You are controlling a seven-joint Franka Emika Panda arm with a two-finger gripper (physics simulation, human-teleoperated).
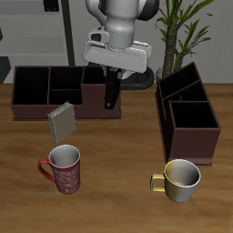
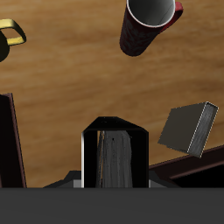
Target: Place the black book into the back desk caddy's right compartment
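Observation:
My gripper [image 1: 111, 73] is shut on the black book [image 1: 111, 91], which hangs upright below it. The book is at the back desk caddy [image 1: 36, 111], the long maroon-brown box, in front of its right compartment [image 1: 95, 84]. The book's lower end shows against the caddy's front wall; it is not inside. In the wrist view the black book [image 2: 114, 157] stands between my fingers, seen end-on, with my gripper [image 2: 114, 179] around it and the wooden table below.
A grey-white spiral notepad [image 1: 62, 121] leans before the caddy and also shows in the wrist view [image 2: 188, 129]. A red mug [image 1: 64, 170] and a yellow mug [image 1: 180, 179] stand near the front edge. A second caddy [image 1: 191, 136] lies end-on. A plant [image 1: 182, 27] stands behind.

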